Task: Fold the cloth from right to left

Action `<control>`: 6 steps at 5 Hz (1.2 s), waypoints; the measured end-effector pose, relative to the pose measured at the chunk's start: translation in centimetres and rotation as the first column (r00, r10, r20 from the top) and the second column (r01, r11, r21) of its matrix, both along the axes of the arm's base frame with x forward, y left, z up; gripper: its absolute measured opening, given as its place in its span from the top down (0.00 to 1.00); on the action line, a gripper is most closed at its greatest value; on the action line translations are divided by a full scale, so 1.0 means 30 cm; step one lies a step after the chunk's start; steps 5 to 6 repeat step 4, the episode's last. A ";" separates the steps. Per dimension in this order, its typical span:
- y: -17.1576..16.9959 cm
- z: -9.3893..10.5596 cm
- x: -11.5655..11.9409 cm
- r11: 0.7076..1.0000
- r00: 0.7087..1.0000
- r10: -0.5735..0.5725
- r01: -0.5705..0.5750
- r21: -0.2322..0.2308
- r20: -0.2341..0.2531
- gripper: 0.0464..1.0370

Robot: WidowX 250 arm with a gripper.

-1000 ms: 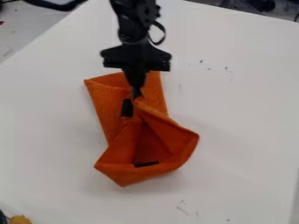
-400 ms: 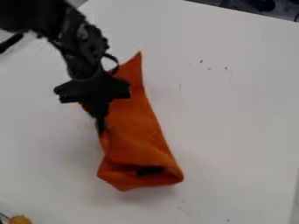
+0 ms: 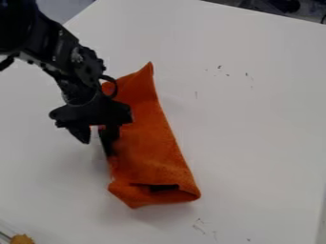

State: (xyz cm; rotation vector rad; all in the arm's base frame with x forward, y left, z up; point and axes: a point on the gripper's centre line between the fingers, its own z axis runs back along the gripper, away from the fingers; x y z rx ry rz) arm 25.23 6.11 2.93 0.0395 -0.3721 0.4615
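Where the lower left corner begins, a small yellow, rough-looking thing sits at the edge of the view, a thin stick-like piece running up to it from the left. Higher on that side, the black arm comes in from the upper left and slants down to the right, ending in the gripper. Its jaws are released and spread apart: one stands over the pale desk to the left, and the other is at the left edge of the orange cloth, with a gap between the two.

Next comes the cloth itself, a little left of the middle of the desk. It lies as a long, narrow band, leaning from a pointed upper tip down to a wider lower end on the right. Its long right side runs nearly straight. Near the bottom, a layer lies across like a flap, with a pocket-like lip below and a black patch showing along the crease.

Right of the cloth, small dark marks dot the desk towards the top, and faint scratches show low down. Past the far edge, at the upper right, are dark objects.
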 end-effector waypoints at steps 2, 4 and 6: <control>0.058 0.128 -0.055 0.989 0.994 0.024 -0.008 0.151 -0.109 0.03; 0.039 0.162 0.008 0.988 0.987 -0.077 0.095 0.123 -0.143 0.04; 0.039 0.162 0.008 0.988 0.987 -0.077 0.095 0.123 -0.143 0.04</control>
